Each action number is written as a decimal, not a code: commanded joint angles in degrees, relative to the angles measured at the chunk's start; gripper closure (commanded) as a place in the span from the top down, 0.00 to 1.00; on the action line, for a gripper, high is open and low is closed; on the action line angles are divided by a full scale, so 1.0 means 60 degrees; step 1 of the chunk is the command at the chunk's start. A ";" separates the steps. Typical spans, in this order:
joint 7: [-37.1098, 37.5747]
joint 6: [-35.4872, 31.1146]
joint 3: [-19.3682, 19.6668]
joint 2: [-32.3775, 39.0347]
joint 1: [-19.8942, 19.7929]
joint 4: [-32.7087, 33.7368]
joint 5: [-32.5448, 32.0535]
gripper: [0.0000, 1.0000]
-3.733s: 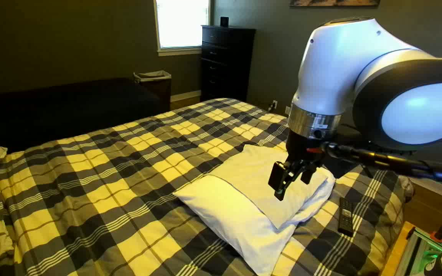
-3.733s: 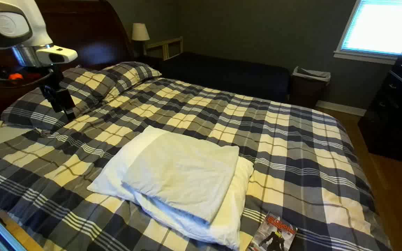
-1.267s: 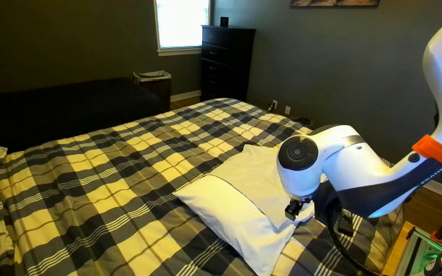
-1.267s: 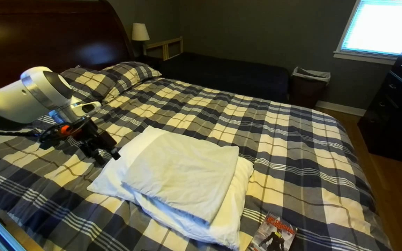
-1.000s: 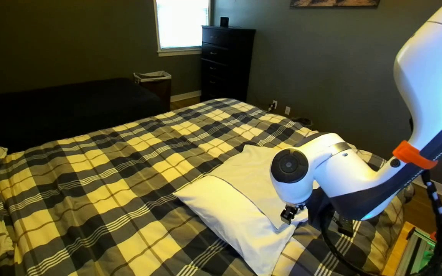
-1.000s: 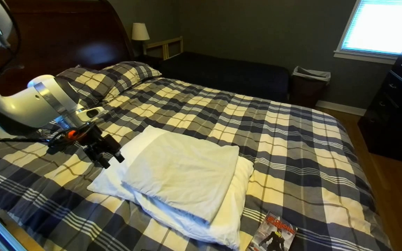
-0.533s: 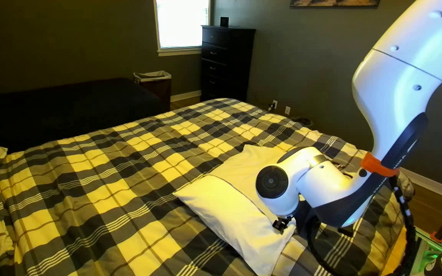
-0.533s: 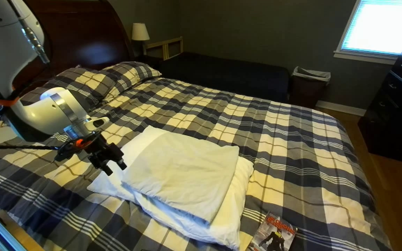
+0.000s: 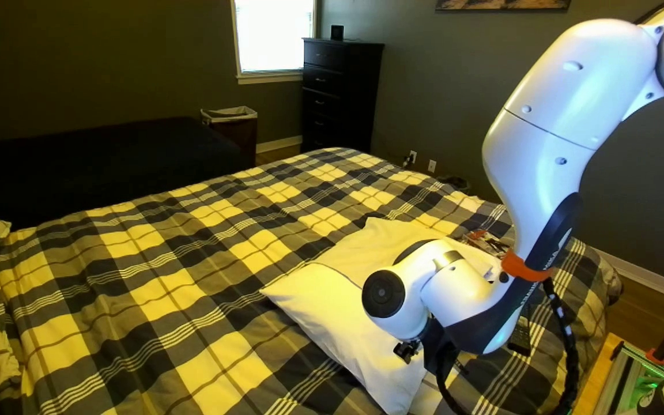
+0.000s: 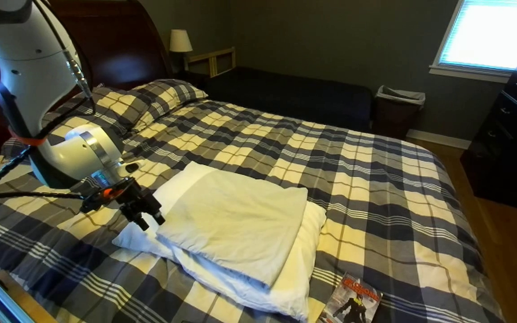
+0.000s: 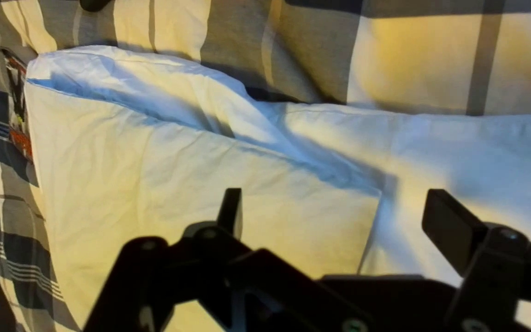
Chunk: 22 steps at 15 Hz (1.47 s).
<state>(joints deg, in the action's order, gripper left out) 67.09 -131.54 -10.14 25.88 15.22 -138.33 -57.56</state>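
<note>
Currently, we see the gripper (image 10: 151, 222), jaws spread apart, over the pillow (image 9: 343, 323); the cloth (image 10: 238, 220) lies below it, one corner nearby.

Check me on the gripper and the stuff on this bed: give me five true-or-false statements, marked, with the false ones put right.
1. The gripper is open. True.
2. The pale cloth lies on the white pillow. True.
3. The gripper is holding the pale cloth. False: it holds nothing.
4. The booklet or case with red lettering lies on the plaid bedspread. True.
5. The remote lies on the white pillow. False: it lies on the plaid bedspread.
</note>
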 commanded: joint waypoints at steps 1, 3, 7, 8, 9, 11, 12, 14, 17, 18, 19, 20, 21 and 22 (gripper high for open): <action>0.0497 0.0046 0.0329 0.0742 0.0289 0.0553 -0.0173 1.00; 0.0612 0.0006 0.0430 0.0910 0.0317 0.0664 -0.0162 0.82; 0.0755 0.0047 0.0518 0.0935 0.0340 0.0674 -0.0104 0.55; 0.0805 0.0061 0.0532 0.0930 0.0348 0.0667 -0.0114 0.46; 0.0831 0.0072 0.0539 0.0921 0.0351 0.0660 -0.0112 0.39; 0.0906 0.0078 0.0546 0.0905 0.0360 0.0652 -0.0117 0.24; 0.0934 0.0081 0.0544 0.0893 0.0358 0.0642 -0.0099 0.17; 0.0969 0.0077 0.0530 0.0790 0.0350 0.0566 -0.0064 0.02; 0.1240 0.0067 0.0580 0.0429 0.0304 0.0293 -0.0080 0.00; 0.1386 0.0068 0.0612 0.0260 0.0282 0.0164 -0.0094 0.01; 0.1543 0.0073 0.0641 0.0085 0.0266 0.0042 -0.0118 0.01; 0.1715 0.0084 0.0685 -0.0160 0.0252 -0.0137 -0.0181 0.01; 0.1863 0.0087 0.0732 -0.0382 0.0220 -0.0298 -0.0239 0.01; 0.1992 0.0099 0.0780 -0.0616 0.0186 -0.0459 -0.0307 0.01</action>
<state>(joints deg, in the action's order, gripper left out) 75.45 -131.45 -6.42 27.47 16.31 -136.73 -57.56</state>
